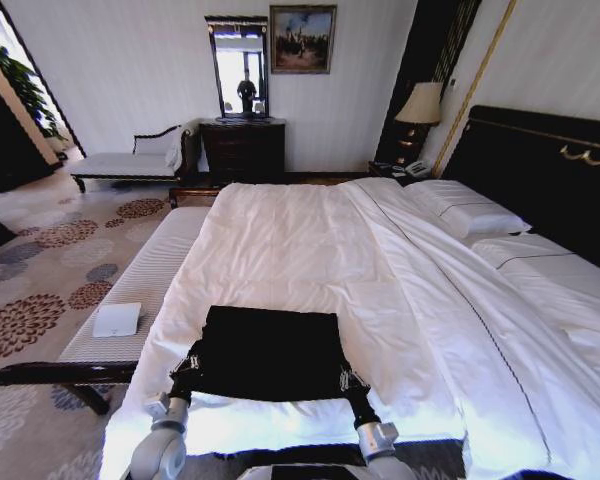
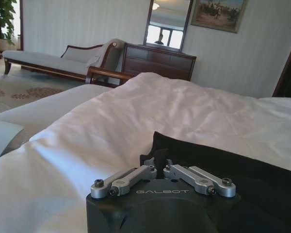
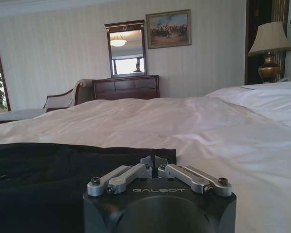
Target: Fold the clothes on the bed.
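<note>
The head view shows the whole black T-shirt [image 1: 270, 353] lying as a flat rectangle at the near edge of the bed [image 1: 310, 250], both grippers at its near corners. In the wrist views the left gripper [image 2: 159, 165] and right gripper [image 3: 153, 161] are each clenched on a pinch of the shirt's edge, the cloth spreading out beyond the fingertips.

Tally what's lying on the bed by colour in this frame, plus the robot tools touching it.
Black T-shirt: 1
White pillows: 2, one nearer the lamp, one beside it
Tools at the shirt's near corners: 2, left tool and right tool
Total: 5
</note>
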